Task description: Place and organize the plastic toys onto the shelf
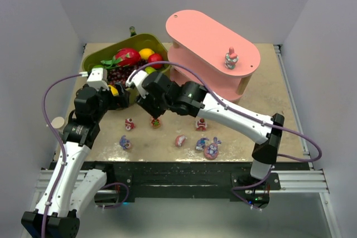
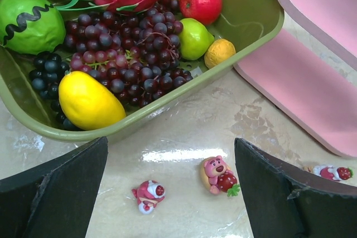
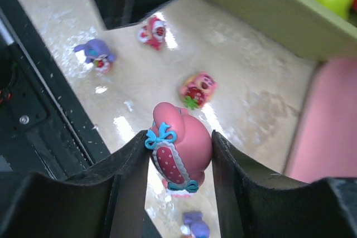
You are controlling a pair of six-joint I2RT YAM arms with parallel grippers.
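Risk: slip | right claw clamped on glossy pink toy, rounded sides could squirt free before shelf | left claw apart, close by, may collide.

Even, bright light is given from above, and only soft shadows are cast on the glossy table, where white glare is seen in both wrist views. In the right wrist view the pink figurine is rendered sharp, while the shelf and the olive-green basket are blurred.
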